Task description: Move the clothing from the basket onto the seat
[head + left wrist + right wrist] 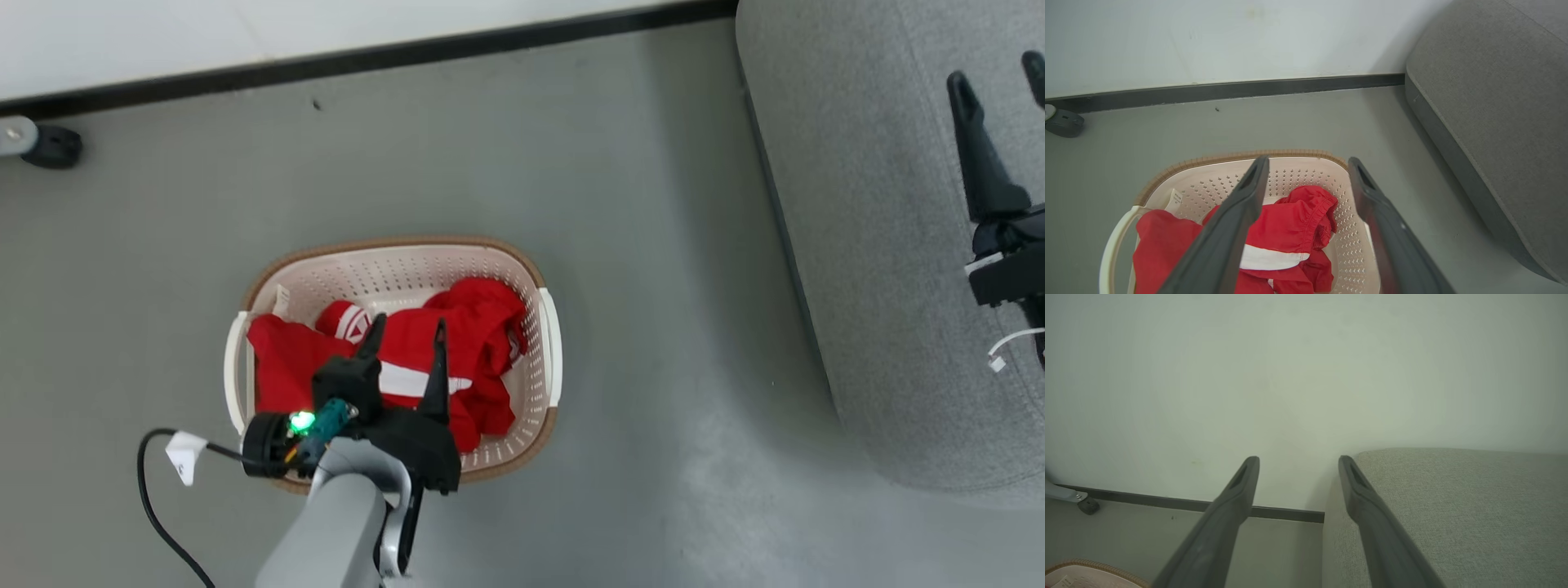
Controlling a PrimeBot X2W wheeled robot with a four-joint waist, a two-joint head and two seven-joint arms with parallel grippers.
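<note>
Red sportswear, the clothing [465, 343], is lying crumpled inside the basket [392, 246], with a white band showing across the middle of the heap and a striped white cuff poking up near the basket's far wall; all the red cloth in view is sitting within the basket's walls. Cream perforated plastic with a brown rim and white side handles, the basket is standing on the grey floor [653, 204], well apart from the light-grey upholstered seat [882, 245], which is taking up the right side of the head view. The left gripper [410, 322] is hovering over the heap with its two dark fingers [1237, 212] spread wide and nothing between them; in the left wrist view they are framing the red cloth below, and whether the tips are touching the fabric I cannot tell. A green light [302, 421] is glowing on the left wrist, and a black cable [151, 490] with a white tag is looping over the floor beside it. The right gripper [996, 69] is hanging above the seat cushion, its fingers likewise parted and holding nothing; in the right wrist view it is pointing toward the pale wall [1306, 375], with the seat's grey fabric showing to the right of its fingers. A dark skirting strip [367, 57] is running along the foot of the wall, and a black caster [51, 147] is resting on the floor at the far left
</note>
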